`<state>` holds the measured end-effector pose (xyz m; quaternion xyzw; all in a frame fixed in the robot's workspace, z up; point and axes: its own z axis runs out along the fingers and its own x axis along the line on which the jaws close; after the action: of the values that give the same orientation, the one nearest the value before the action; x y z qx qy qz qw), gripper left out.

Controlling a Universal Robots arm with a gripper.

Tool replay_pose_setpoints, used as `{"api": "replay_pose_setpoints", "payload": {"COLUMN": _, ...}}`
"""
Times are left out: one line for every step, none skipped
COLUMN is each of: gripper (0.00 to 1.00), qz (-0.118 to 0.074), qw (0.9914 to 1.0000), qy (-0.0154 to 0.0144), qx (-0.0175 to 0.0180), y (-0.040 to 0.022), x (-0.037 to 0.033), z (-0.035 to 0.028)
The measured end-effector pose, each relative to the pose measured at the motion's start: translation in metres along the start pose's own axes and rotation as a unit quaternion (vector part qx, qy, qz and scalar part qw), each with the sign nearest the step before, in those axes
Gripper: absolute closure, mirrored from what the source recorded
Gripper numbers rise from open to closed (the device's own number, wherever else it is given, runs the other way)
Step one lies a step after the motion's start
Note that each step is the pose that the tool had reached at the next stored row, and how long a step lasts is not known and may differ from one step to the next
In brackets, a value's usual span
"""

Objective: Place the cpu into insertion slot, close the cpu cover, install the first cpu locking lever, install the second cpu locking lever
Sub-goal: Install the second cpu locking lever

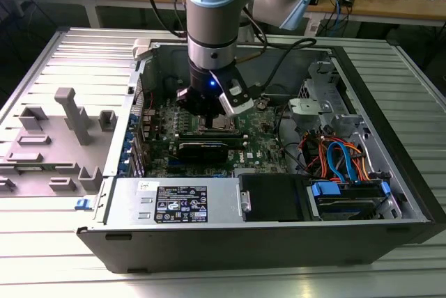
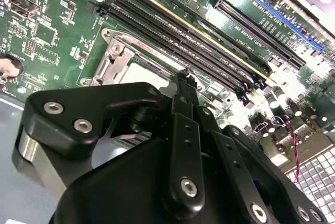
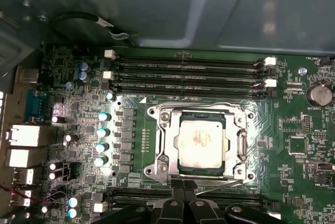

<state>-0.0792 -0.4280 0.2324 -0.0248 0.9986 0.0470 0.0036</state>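
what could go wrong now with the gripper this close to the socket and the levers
1. The gripper sits at the edge of the cpu cover, beside a thin locking lever; a slip could let the lever spring free.
2. Its fingertips are close to the memory slots and board components, which a drift might scrape.

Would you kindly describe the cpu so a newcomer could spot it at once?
Start at the green motherboard in the open computer case. Beside the long black memory slots sits a metal-framed square socket; the cpu lies inside it, the board's sole flat silver-grey square.
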Motion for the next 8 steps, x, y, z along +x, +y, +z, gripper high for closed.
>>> {"api": "replay_pose_setpoints", "payload": {"gripper": 0.89, "qz": 0.0, "qw": 1.0, "qy": 0.0, "qx": -0.0001, "y": -0.0008, "x": 0.0006, "z": 0.0}}
{"api": "replay_pose_setpoints", "payload": {"gripper": 0.89, "qz": 0.0, "qw": 1.0, "qy": 0.0, "qx": -0.0001, "y": -0.002, "x": 0.0012, "z": -0.0001}}
{"api": "replay_pose_setpoints", "payload": {"gripper": 0.89, "qz": 0.0, "qw": 1.0, "qy": 0.0, "qx": -0.0001, "y": -0.0031, "x": 0.002, "z": -0.0003}}
{"api": "replay_pose_setpoints", "payload": {"gripper": 0.89, "qz": 0.0, "qw": 1.0, "qy": 0.0, "qx": -0.0001, "y": -0.0047, "x": 0.0026, "z": -0.0004}}
{"api": "replay_pose_setpoints", "payload": {"gripper": 0.89, "qz": 0.0, "qw": 1.0, "qy": 0.0, "qx": -0.0001, "y": -0.006, "x": 0.003, "z": -0.0006}}
{"api": "replay_pose_setpoints", "payload": {"gripper": 0.89, "qz": 0.0, "qw": 1.0, "qy": 0.0, "qx": -0.0001, "y": -0.0072, "x": 0.0034, "z": -0.0007}}
{"api": "replay_pose_setpoints", "payload": {"gripper": 0.89, "qz": 0.0, "qw": 1.0, "qy": 0.0, "qx": -0.0001, "y": -0.0082, "x": 0.004, "z": -0.0008}}
{"api": "replay_pose_setpoints", "payload": {"gripper": 0.89, "qz": 0.0, "qw": 1.0, "qy": 0.0, "qx": -0.0001, "y": -0.0084, "x": 0.004, "z": -0.0008}}
